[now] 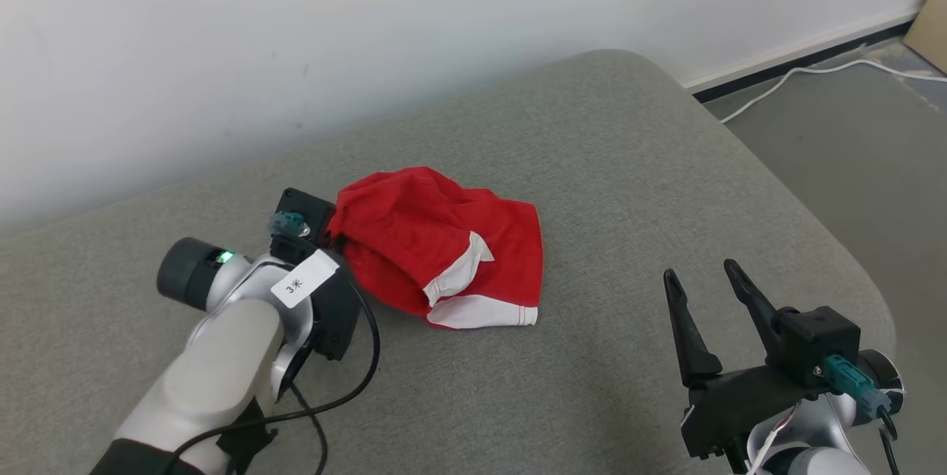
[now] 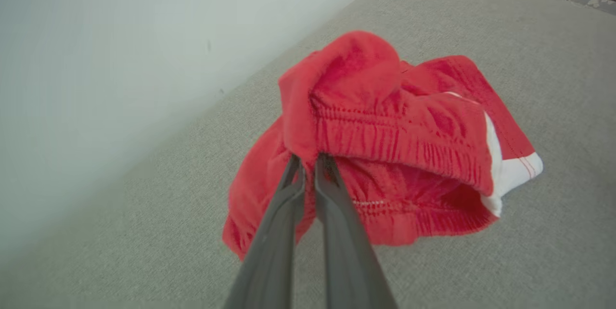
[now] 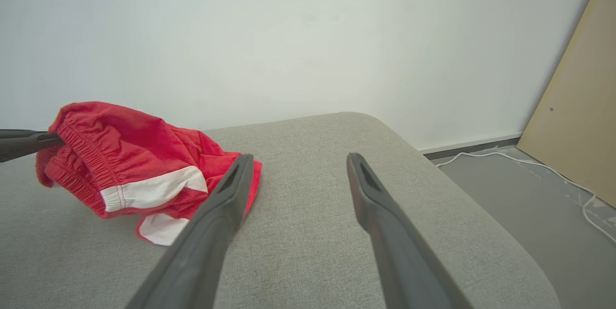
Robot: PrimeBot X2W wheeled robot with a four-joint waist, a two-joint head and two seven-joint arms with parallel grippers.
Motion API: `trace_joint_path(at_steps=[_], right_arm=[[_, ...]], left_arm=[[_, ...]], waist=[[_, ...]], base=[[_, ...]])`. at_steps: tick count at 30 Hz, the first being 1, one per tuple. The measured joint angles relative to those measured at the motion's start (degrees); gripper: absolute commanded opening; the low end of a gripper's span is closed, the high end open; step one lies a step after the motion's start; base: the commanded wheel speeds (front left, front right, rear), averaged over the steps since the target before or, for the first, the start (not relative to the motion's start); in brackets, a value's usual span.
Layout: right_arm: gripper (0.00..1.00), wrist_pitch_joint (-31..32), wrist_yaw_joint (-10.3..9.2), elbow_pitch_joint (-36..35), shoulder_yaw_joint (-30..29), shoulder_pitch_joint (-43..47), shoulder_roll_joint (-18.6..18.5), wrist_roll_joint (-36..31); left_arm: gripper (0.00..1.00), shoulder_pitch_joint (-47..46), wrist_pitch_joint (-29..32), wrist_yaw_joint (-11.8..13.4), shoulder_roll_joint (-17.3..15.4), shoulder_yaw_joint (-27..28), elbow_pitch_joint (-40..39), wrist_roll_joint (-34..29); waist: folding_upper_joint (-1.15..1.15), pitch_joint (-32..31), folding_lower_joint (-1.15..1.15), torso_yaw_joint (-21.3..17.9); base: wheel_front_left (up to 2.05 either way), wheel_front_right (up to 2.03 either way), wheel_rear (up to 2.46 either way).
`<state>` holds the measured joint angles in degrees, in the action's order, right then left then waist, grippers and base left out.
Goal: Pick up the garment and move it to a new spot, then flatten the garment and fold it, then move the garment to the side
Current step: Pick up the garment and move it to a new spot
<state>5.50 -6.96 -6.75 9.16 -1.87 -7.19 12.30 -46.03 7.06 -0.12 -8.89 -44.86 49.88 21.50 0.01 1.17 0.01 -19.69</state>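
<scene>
Left gripper jaws pinched narrow on the elastic waistband of the red shorts, which lie bunched on the grey cushion. Right gripper jaws wide, empty, well apart from the shorts.

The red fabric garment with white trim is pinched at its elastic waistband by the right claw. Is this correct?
No. The left claw pinches the waistband of the red fabric garment with white trim, not the right claw, which stands open apart from it. The left wrist view shows the grip.
</scene>
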Motion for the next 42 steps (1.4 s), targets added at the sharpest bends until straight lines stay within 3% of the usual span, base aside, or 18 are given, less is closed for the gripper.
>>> trace_joint_path(at_steps=[11, 13, 14, 20, 32, 42], right_arm=[[1.0, -0.34, 0.41, 2.21, 0.77, -0.14, 0.53, 0.24], [1.0, -0.45, 0.43, 2.66, 0.96, -0.16, 0.54, 0.24], [1.0, -0.45, 0.46, 2.78, 1.15, -0.18, 0.55, 0.24], [1.0, -0.48, 0.92, 3.11, 1.85, -1.07, 0.73, 0.24], [1.0, -0.99, 0.91, 3.75, 0.76, -0.64, 0.53, 0.29], [1.0, -2.15, 1.49, 4.58, -1.52, 1.12, -0.18, 2.75]], left_arm=[[0.0, 0.1, 0.02, -0.94, -4.48, -1.36, 5.41, -2.59], [0.45, 0.36, 0.04, -0.94, -4.55, -1.76, 6.38, -2.8], [1.0, 0.7, 0.02, -0.94, -4.57, -1.8, 6.6, -2.8], [1.0, 2.36, -0.57, -0.85, -5.1, -2.04, 8.37, -2.83], [1.0, 2.35, -5.03, 1.71, -6.59, -0.34, 9.04, -2.66], [1.0, 3.39, -17.69, 2.45, -6.66, 3.6, 0.52, -0.18]], waist=[[-0.01, -0.41, 0.0, 3.95], [0.0, -0.72, 0.0, 4.57], [-0.01, -0.89, 0.0, 4.84], [0.0, -1.91, -0.01, 5.84], [-0.01, -3.38, -0.01, 7.61], [-0.01, -4.51, -0.01, 10.8]], base=[[0.0, 0.0, 0.0], [0.0, 0.0, 0.0], [0.0, 0.0, 0.0], [0.0, 0.0, 0.0], [0.0, 0.0, 0.0], [0.0, 0.0, 0.0]])
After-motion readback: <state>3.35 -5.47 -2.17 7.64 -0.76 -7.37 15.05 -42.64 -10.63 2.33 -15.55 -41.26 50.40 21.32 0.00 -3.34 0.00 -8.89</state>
